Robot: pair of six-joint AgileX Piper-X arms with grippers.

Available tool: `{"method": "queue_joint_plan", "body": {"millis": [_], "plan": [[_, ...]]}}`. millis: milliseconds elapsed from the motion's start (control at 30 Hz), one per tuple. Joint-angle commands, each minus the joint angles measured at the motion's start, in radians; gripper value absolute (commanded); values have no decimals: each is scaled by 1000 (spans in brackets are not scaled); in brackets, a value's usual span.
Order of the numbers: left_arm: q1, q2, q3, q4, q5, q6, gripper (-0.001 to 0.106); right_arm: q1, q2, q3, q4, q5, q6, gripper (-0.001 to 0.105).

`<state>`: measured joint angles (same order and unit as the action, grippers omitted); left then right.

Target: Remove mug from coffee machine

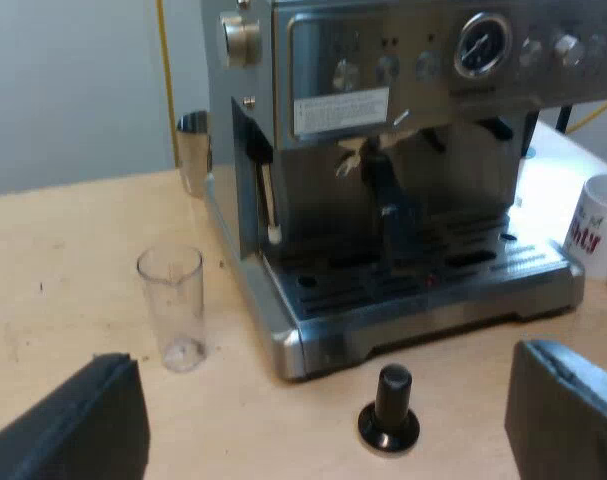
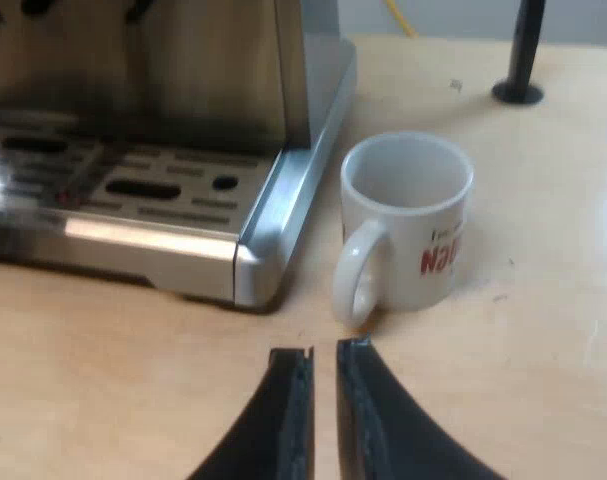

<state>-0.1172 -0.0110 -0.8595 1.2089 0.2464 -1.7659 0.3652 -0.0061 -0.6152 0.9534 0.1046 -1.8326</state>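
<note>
The white mug (image 2: 408, 225) with red lettering stands upright and empty on the wooden table, just off the corner of the espresso machine's drip tray (image 2: 133, 190), its handle turned toward my right gripper (image 2: 324, 352). That gripper hovers a short way from the handle, shut with nothing between its fingers. From the left wrist, the mug (image 1: 595, 230) is beside the espresso machine (image 1: 403, 150). My left gripper (image 1: 328, 355) is open, well back from the machine's front.
A measuring glass (image 1: 171, 305) and a black-knobbed tamper (image 1: 390, 408) stand on the table before the machine. A metal jug (image 1: 193, 150) sits beside it. A dark handle (image 1: 393, 215) hangs at the machine's front. A black post (image 2: 520, 60) rises beyond the mug.
</note>
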Motion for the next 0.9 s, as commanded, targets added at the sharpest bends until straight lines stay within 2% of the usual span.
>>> {"method": "queue_joint_plan", "body": {"millis": [33, 267, 433, 600, 900], "plan": [[1, -43, 22, -3, -11, -10, 87, -2, -48, 8, -6, -18, -2, 9], [1, -43, 95, -6, -11, -10, 87, -2, -48, 31, -6, -41, -2, 9], [1, -43, 135, -27, -11, -10, 87, -2, -48, 45, -6, -41, 24, 9], [1, -43, 191, -113, -11, -10, 87, -2, -47, 96, -6, -64, 29, 9], [1, -42, 278, -119, -11, -3, 87, -2, -47, 125, 2, -64, 29, 9]]}}
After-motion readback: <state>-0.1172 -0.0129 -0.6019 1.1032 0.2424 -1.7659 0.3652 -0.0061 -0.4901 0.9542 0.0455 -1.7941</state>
